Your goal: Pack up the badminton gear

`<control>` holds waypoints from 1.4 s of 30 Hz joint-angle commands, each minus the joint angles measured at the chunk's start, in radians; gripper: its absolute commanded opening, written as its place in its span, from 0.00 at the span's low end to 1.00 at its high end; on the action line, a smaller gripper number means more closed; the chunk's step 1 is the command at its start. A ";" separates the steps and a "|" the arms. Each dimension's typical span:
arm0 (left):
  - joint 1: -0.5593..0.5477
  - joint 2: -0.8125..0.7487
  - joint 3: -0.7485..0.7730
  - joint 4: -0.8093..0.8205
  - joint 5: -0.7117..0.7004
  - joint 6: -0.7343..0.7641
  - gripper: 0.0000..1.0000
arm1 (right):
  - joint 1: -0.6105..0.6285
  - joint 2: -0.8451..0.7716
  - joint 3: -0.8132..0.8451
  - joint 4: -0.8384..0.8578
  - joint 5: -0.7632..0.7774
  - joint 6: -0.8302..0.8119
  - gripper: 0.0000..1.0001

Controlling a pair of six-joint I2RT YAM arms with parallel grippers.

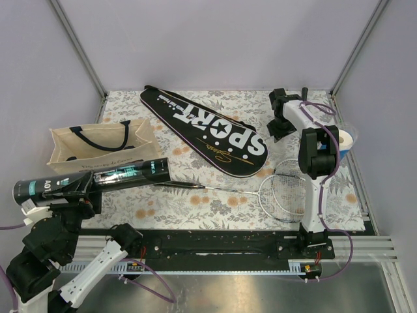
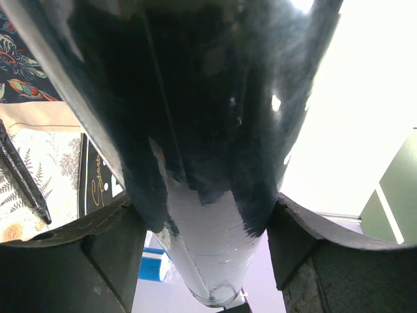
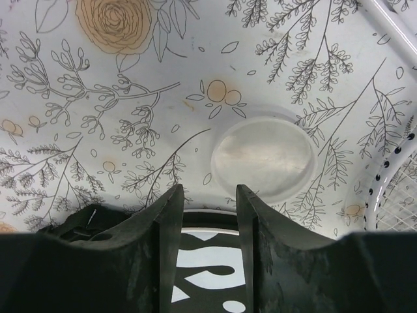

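Observation:
My left gripper [image 1: 77,187] is shut on the long black tube with teal print [image 1: 98,179], holding it level over the table's left side. In the left wrist view the tube [image 2: 208,163] fills the gap between my fingers [image 2: 98,261]. The black "SPORT" cover [image 1: 202,130] lies at the back centre. The silver-framed racket [image 1: 287,195] lies at the front right, its shaft pointing left. My right gripper [image 1: 277,129] is open and empty just above the cover's right end [image 3: 208,261]. No shuttlecock shows.
A beige tote bag [image 1: 98,147] stands at the left behind the tube. A blue and white roll [image 1: 345,140] sits at the right edge. A round translucent disc [image 3: 264,156] lies on the floral cloth [image 1: 215,202] ahead of my right fingers, with the racket head [image 3: 391,176] beside it.

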 commanded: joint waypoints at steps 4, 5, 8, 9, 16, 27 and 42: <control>-0.002 0.009 0.042 0.055 -0.044 0.029 0.22 | -0.018 0.026 0.056 -0.052 0.027 0.085 0.47; -0.001 0.009 0.046 0.055 -0.047 0.030 0.22 | -0.018 0.021 0.050 -0.055 0.018 0.091 0.48; -0.002 0.014 0.054 0.055 -0.061 0.034 0.22 | -0.018 -0.011 -0.002 -0.057 0.025 0.155 0.48; -0.002 0.014 0.058 0.055 -0.063 0.037 0.22 | -0.018 -0.014 -0.011 -0.046 0.032 0.160 0.48; -0.002 0.014 0.065 0.053 -0.074 0.046 0.22 | -0.021 0.012 0.043 -0.040 0.064 0.149 0.47; -0.004 0.032 0.094 0.053 -0.095 0.067 0.22 | -0.064 -0.074 -0.047 0.449 -0.275 -0.466 0.48; -0.002 0.048 0.097 0.034 -0.110 0.077 0.22 | -0.087 -0.209 -0.102 0.279 -0.459 -1.669 0.41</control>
